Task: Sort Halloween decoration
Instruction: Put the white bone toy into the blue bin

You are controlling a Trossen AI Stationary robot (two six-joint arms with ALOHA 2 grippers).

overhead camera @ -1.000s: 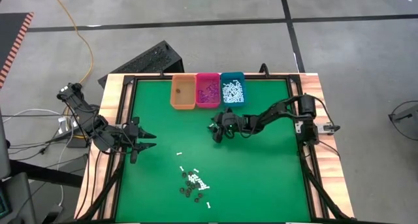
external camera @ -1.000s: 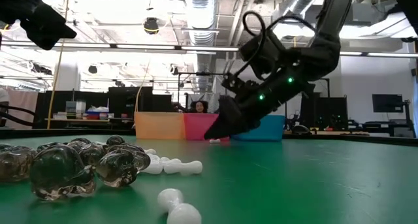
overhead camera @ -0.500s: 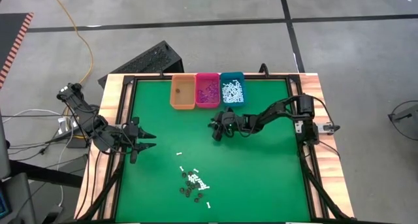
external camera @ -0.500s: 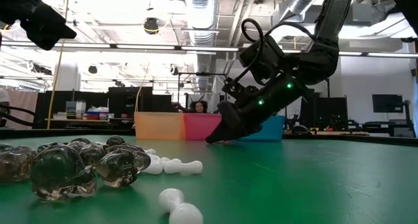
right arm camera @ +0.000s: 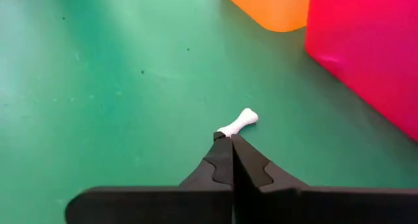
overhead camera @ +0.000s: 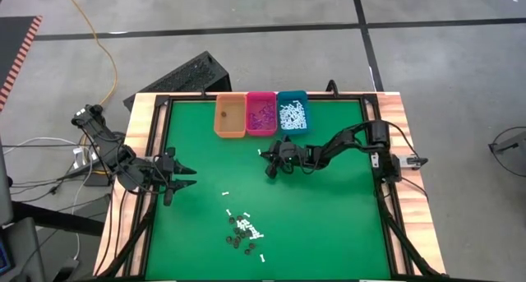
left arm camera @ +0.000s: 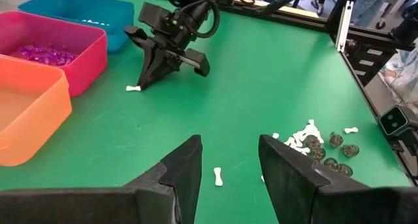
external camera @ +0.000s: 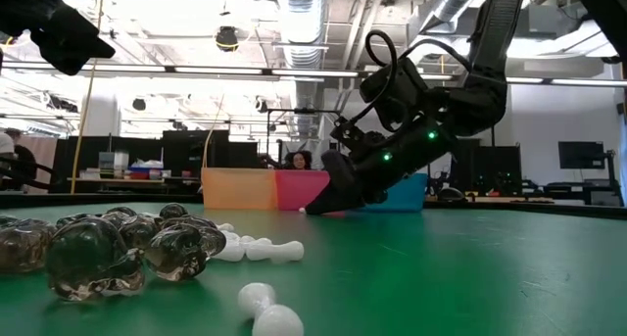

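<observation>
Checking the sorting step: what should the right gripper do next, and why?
Probably open and grasp the white bone for the teal rectangular bin, which holds white pieces: the right gripper is shut on nothing, just at one end of a small white bone-shaped piece at the green mat.

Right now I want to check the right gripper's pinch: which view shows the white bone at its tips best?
The right wrist view: the white bone lies against the shut tips of the right gripper, not between them. The left wrist view shows it from the side at the tips. In the low view and high view it is a speck.
</observation>
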